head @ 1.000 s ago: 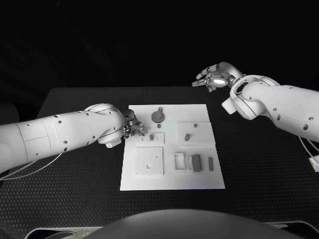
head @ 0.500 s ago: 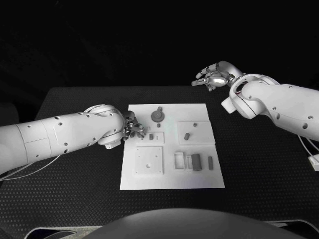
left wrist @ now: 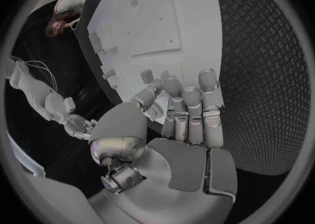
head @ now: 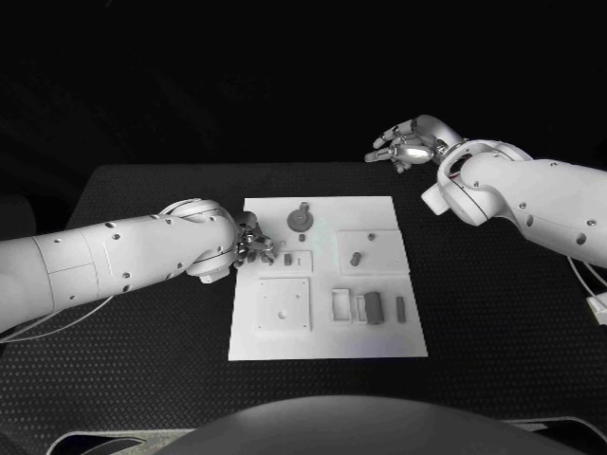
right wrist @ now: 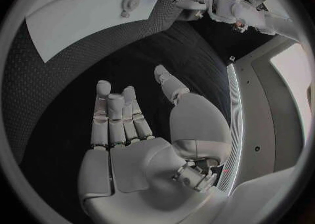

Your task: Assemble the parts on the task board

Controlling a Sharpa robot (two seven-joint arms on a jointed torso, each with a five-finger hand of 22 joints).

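The white task board (head: 324, 346) lies mid-table with grey parts on it: a round part (head: 301, 220) at the far end, a small peg (head: 352, 257), and a dark block (head: 374, 307) beside a slim piece (head: 401, 309). My left hand (head: 253, 243) hovers at the board's left edge. Its fingers (left wrist: 190, 109) lie side by side with the thumb drawn close, over the board (left wrist: 151, 24). Whether anything sits between them is hidden. My right hand (head: 408, 144) is raised past the table's far right corner, fingers (right wrist: 115, 113) straight, thumb apart, holding nothing.
A white square plate (head: 285, 305) and a white frame (head: 342, 305) sit on the board's near half. Black textured table (head: 139, 341) surrounds the board. From the right wrist, the board (right wrist: 72, 19) and my left arm (right wrist: 220, 0) lie far off.
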